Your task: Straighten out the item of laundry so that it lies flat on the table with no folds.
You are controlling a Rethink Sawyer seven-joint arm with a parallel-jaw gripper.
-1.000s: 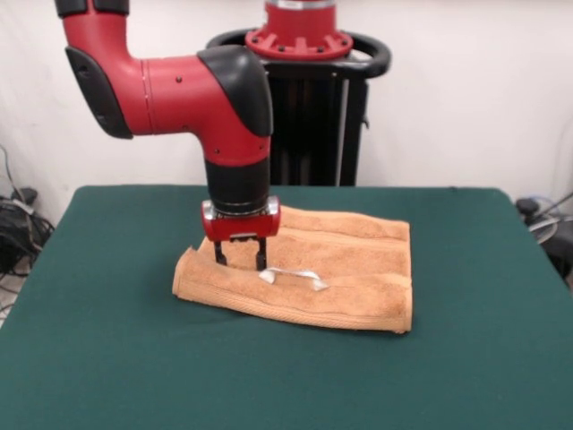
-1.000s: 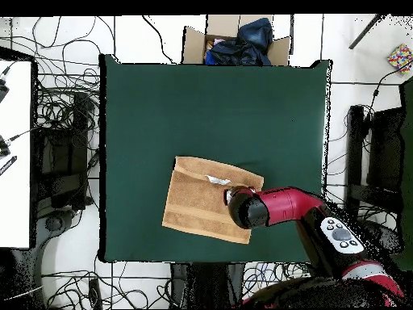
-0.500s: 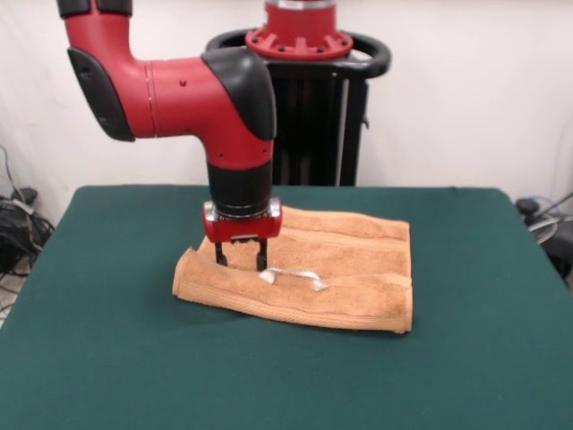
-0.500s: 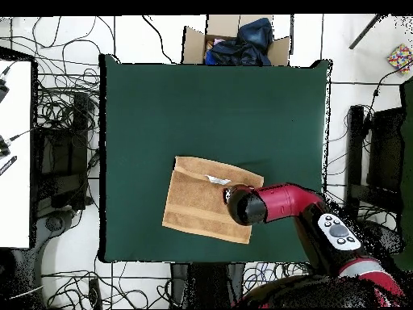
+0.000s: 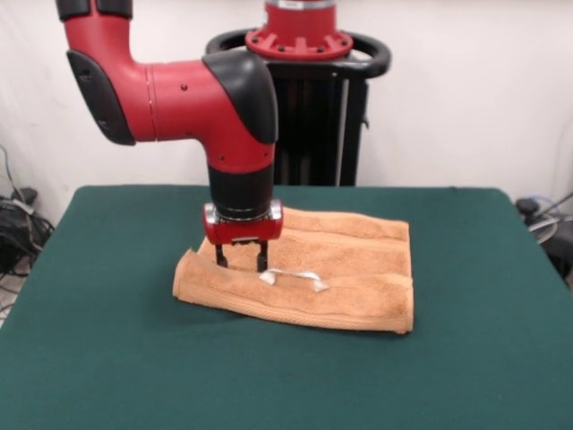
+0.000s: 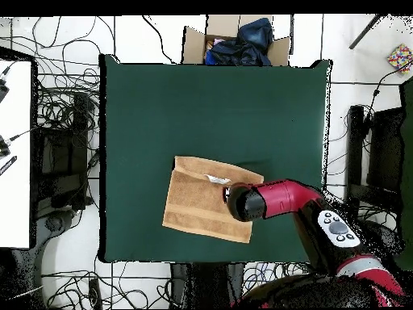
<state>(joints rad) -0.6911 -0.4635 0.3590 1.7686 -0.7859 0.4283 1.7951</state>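
The orange-tan towel lies folded over on the dark green table, with a thick fold along its near edge and its white label on top. It also shows in the overhead view, a little below the table's middle. My gripper points straight down at the towel's left end, just left of the label. Its fingers stand apart, with their tips at the cloth. In the overhead view the red arm hides the gripper and part of the towel's right edge.
The black pedestal stands at the table's far edge. A cardboard box with dark cloth sits beyond the table's top edge in the overhead view. Cables lie on the floor around the table.
The arm has hardly moved. The gripper sits at the same height on the towel. The towel has not visibly moved.
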